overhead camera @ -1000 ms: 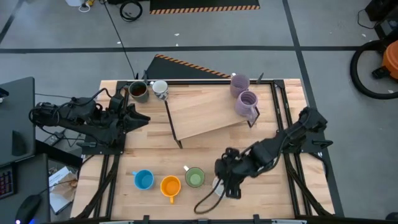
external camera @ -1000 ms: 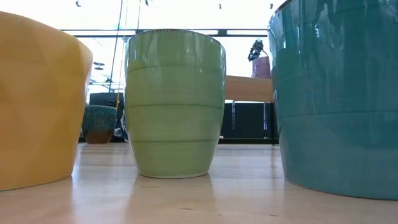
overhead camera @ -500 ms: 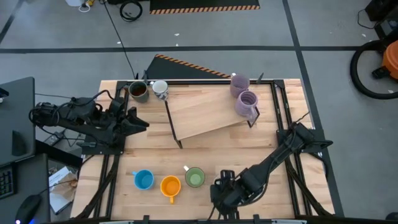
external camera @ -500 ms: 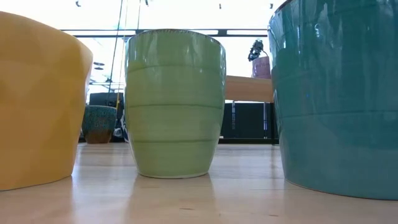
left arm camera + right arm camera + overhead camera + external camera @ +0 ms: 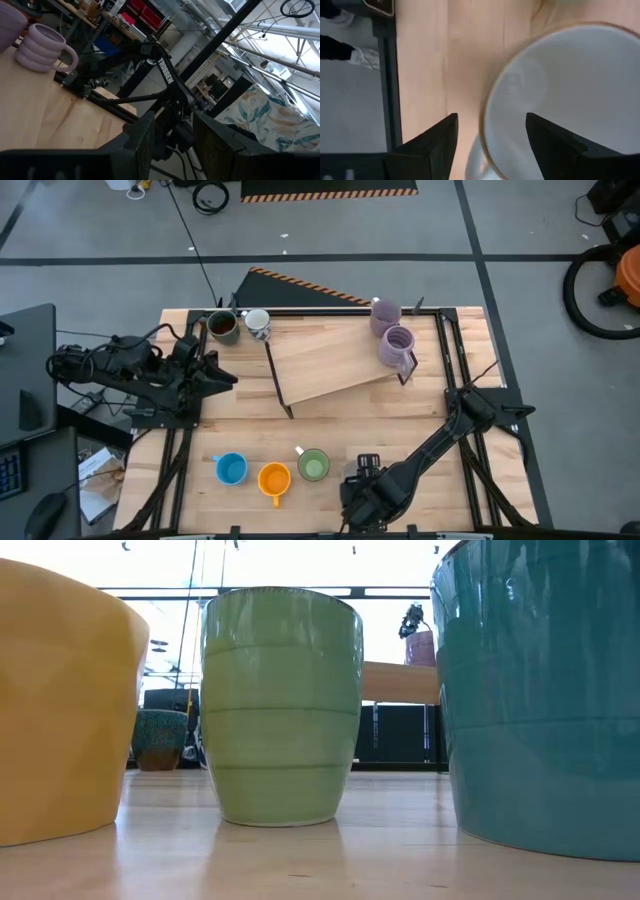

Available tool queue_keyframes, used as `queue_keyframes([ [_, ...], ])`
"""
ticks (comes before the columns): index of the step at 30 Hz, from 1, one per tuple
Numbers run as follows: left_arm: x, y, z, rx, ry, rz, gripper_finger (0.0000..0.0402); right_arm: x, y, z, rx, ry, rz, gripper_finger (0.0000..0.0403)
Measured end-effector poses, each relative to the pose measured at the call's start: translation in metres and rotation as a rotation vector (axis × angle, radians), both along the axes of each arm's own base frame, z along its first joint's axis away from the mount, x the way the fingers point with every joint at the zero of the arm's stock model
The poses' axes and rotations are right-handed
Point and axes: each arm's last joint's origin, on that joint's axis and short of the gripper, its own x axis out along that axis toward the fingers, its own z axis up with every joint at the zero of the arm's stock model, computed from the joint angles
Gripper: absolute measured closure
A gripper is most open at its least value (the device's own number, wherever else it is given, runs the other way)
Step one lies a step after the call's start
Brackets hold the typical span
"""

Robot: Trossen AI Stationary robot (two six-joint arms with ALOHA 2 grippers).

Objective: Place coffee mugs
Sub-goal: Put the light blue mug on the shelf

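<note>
White mug (image 5: pixel 555 100) sits between the right gripper's (image 5: pixel 490 145) spread fingers at the near edge; next they must close on its rim.

Legible text, one item: white capital lettering "TROSSEN", printed along a dark metal robot arm link (image 5: pixel 166 74) in the left wrist view. No other words, numbers, labels or signs can be read in any view.

Four mugs (image 5: pixel 272 471) line the table's (image 5: pixel 330 420) front edge; four stand along its back.
</note>
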Motion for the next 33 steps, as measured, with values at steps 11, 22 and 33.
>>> queue_keyframes([
  [11,0.0,0.0,0.0,0.002,0.005,0.0,0.026,-0.004,-0.003,-0.024,0.013,0.056,-0.03,0.0264],
  [22,0.0,0.0,0.0,0.001,0.001,0.0,0.026,-0.004,-0.022,-0.009,0.03,0.105,-0.087,0.037],
  [33,0.0,0.0,0.0,0.0,0.001,0.0,0.026,-0.022,-0.095,0.072,0.033,0.082,-0.166,0.0365],
])
